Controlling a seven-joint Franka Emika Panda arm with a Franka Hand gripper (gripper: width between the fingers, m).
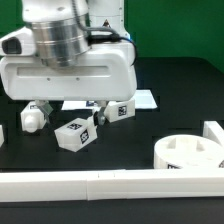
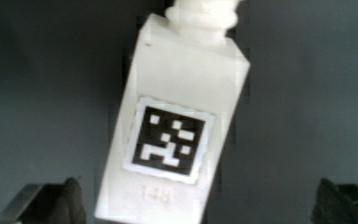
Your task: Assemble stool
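In the wrist view a white stool leg (image 2: 176,110) with a black-and-white tag lies on the dark table. It has a peg at its far end. My gripper (image 2: 201,203) is open and empty. The leg's near end lies between the two fingertips (image 2: 51,202), closer to one of them, and touches neither. In the exterior view my gripper (image 1: 70,108) hangs low over three tagged legs: one (image 1: 35,116), one (image 1: 75,134) and one (image 1: 121,109). The round seat (image 1: 190,153) lies at the exterior view's right, apart from my gripper.
A long white rail (image 1: 100,186) runs along the front edge. A white upright bracket (image 1: 213,131) stands behind the seat. The marker board (image 1: 143,99) lies flat behind the legs. My arm's bulky white body hides the table behind the legs.
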